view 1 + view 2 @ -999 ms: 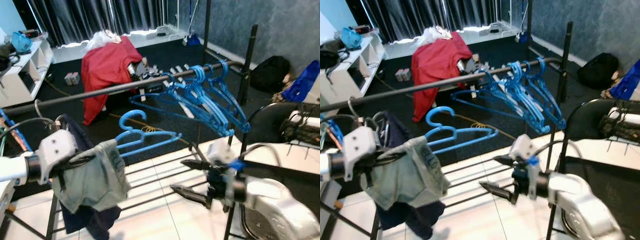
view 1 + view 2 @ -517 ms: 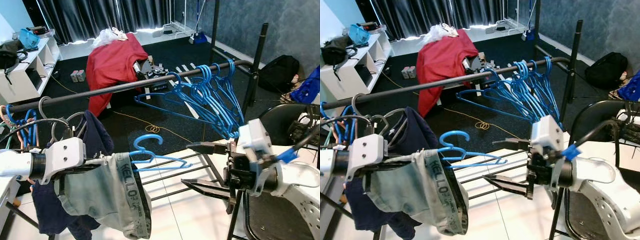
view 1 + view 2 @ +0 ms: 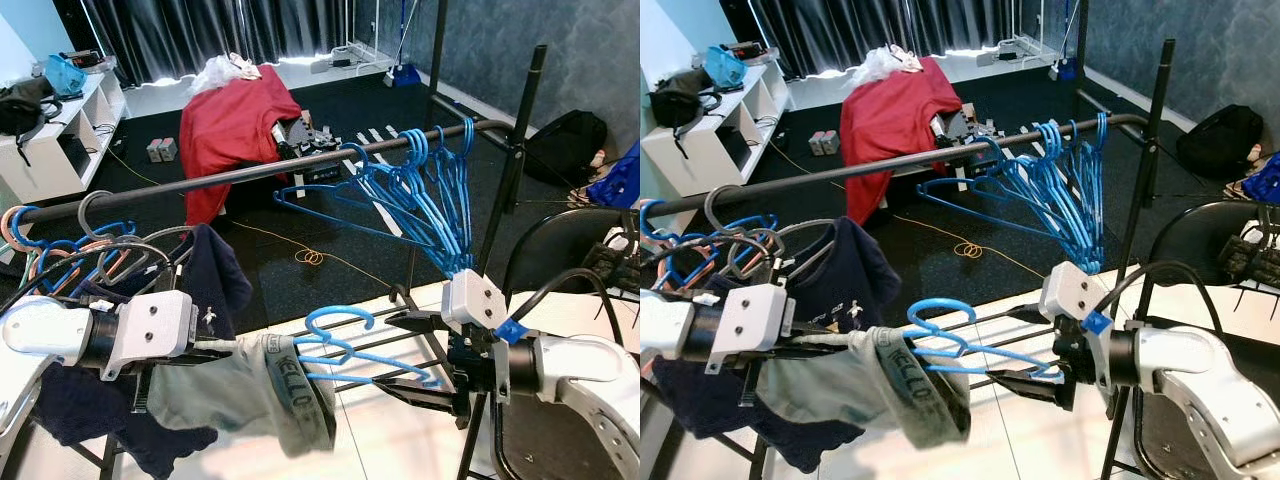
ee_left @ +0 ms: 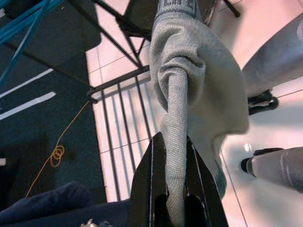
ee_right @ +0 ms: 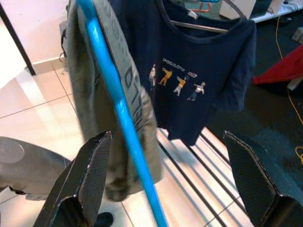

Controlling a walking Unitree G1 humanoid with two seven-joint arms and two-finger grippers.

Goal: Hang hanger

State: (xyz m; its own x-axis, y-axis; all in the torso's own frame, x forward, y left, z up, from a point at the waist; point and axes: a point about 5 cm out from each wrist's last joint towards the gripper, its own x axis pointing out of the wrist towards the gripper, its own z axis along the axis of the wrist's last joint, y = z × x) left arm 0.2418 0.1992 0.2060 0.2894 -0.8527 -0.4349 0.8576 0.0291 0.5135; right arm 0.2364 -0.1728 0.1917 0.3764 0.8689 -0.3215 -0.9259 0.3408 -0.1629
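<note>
Blue hanger (image 3: 352, 352) lies level, hook up, toward right pincer (image 3: 415, 357).

Dark curtains (image 3: 200, 35), black carpet (image 3: 330, 235) — white shelf (image 3: 45, 150), perhaps.

I see the blue hanger (image 3: 345, 345) lying nearly level, hook upward, carrying grey shorts (image 3: 255, 395) bunched at one end. That cloth is pinched between my left jaws, while the hanger's far tip reaches between my spread right jaws.
</note>
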